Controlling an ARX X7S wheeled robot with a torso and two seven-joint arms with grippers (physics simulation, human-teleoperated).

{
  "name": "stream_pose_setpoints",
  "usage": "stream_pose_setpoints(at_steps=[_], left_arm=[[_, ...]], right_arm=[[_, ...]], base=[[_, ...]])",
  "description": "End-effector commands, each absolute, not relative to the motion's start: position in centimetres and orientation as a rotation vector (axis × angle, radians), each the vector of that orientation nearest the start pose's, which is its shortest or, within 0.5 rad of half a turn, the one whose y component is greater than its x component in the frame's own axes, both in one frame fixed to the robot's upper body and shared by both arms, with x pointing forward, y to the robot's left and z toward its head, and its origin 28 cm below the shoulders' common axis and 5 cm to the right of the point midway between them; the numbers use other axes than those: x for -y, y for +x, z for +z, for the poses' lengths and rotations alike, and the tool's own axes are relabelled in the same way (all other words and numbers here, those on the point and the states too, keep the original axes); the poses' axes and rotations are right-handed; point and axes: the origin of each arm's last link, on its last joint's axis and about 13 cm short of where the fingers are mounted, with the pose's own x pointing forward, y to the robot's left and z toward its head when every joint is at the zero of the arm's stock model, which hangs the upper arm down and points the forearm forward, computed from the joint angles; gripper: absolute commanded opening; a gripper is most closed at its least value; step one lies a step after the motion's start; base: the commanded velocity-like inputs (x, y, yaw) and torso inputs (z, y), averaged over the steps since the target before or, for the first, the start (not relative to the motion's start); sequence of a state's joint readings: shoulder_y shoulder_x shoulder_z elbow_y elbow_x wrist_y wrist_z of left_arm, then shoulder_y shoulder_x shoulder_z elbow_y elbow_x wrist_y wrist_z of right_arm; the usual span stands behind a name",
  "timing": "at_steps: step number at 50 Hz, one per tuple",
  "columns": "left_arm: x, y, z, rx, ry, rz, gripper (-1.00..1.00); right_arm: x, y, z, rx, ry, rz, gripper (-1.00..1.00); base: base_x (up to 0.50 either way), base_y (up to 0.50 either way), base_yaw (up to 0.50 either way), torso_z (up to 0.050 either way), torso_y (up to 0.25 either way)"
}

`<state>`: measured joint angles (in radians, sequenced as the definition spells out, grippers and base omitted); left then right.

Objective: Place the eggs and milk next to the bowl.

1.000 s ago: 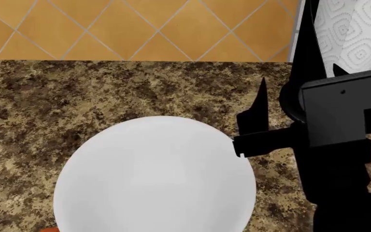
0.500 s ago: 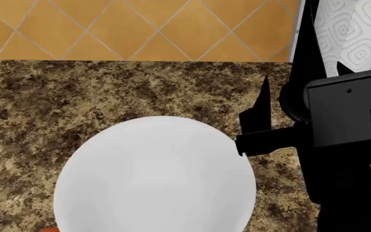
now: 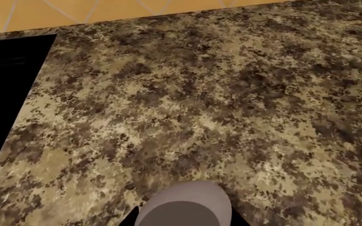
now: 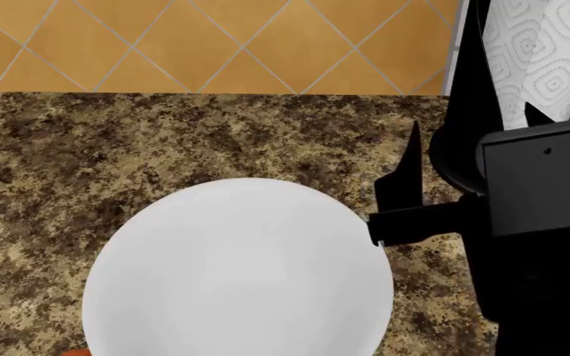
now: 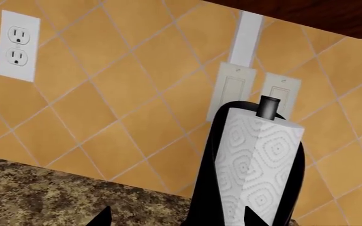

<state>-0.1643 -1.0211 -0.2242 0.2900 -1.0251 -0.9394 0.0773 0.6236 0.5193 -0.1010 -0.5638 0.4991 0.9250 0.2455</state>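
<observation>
The large white bowl [image 4: 235,274] sits on the speckled counter, low in the head view. A sliver of the orange-brown egg [image 4: 75,351] shows at the bowl's lower left rim. In the left wrist view my left gripper [image 3: 184,222] is shut on the pale greyish-pink egg [image 3: 184,207] and holds it above bare counter. My right gripper [image 4: 473,119] is open and empty, just right of the bowl; its fingertips [image 5: 102,217] stand wide apart, facing the paper-towel roll. The milk is out of view.
A white patterned paper-towel roll on a black stand [image 5: 256,160] stands at the back right [image 4: 542,52]. An orange tiled wall [image 4: 216,44] with an outlet [image 5: 19,44] and switches [image 5: 231,92] backs the counter. A black drop [image 3: 5,94] borders the counter.
My right gripper has shifted slightly right and toward the lower edge of the head view. The bowl and the orange-brown egg have not moved.
</observation>
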Motion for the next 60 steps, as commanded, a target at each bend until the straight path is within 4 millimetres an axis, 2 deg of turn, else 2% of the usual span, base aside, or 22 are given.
stream_pose_setpoints(at_steps=[1,12,41,60], left_arm=[[-38.7,20.3,18.1,-0.446,0.084,-0.235,-1.0],[-38.3,20.6,18.5,-0.442,0.109,-0.299,-1.0],[-36.5,24.3,19.7,-0.455,0.179,-0.453,-1.0],[-36.3,26.5,20.5,-0.461,0.216,-0.495,-1.0]], right_arm=[[15.5,25.8,22.0,0.175,-0.222,0.014,1.0],[15.5,25.8,22.0,0.175,-0.22,0.013,1.0],[15.9,25.6,21.5,0.172,-0.214,0.002,1.0],[16.0,25.2,21.7,0.173,-0.218,-0.006,1.0]], base=[[0.0,0.0,0.0,0.0,0.0],[0.0,0.0,0.0,0.0,0.0],[0.0,0.0,0.0,0.0,0.0],[0.0,0.0,0.0,0.0,0.0]])
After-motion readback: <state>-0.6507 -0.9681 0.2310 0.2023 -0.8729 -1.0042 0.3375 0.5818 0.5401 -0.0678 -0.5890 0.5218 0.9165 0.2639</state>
